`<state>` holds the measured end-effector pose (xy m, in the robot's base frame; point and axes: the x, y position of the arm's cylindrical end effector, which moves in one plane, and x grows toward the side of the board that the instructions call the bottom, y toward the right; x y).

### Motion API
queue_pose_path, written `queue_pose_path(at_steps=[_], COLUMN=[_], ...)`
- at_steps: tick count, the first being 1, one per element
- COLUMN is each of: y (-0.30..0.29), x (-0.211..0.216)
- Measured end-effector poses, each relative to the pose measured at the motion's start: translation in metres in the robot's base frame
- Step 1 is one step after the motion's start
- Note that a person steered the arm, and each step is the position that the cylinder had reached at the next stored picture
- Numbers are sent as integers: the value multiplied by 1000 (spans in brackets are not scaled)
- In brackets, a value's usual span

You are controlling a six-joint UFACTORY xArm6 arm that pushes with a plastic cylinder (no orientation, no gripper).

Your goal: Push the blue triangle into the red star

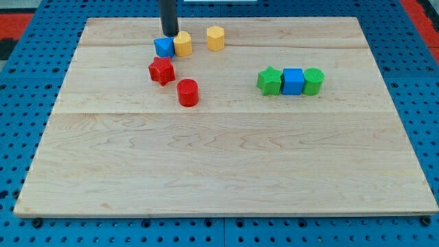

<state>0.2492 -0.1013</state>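
My tip stood just above the blue triangle, which sat near the counter's top left, touching a yellow block and just above the red star; there were no fingers.

No readable text, label, brand, number or sign shows on the blocks or the bench.

Your rod comes down upright from the view's top edge, left of centre, dark and straight. Only its lower stretch shows. My tip rests at counter height near the far edge of the counter.
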Motion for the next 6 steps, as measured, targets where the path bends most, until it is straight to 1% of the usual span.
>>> queue_pose_path(at_steps=[1,3,4,6], y=[-16,-29,-54,-53], x=[19,47,51,55])
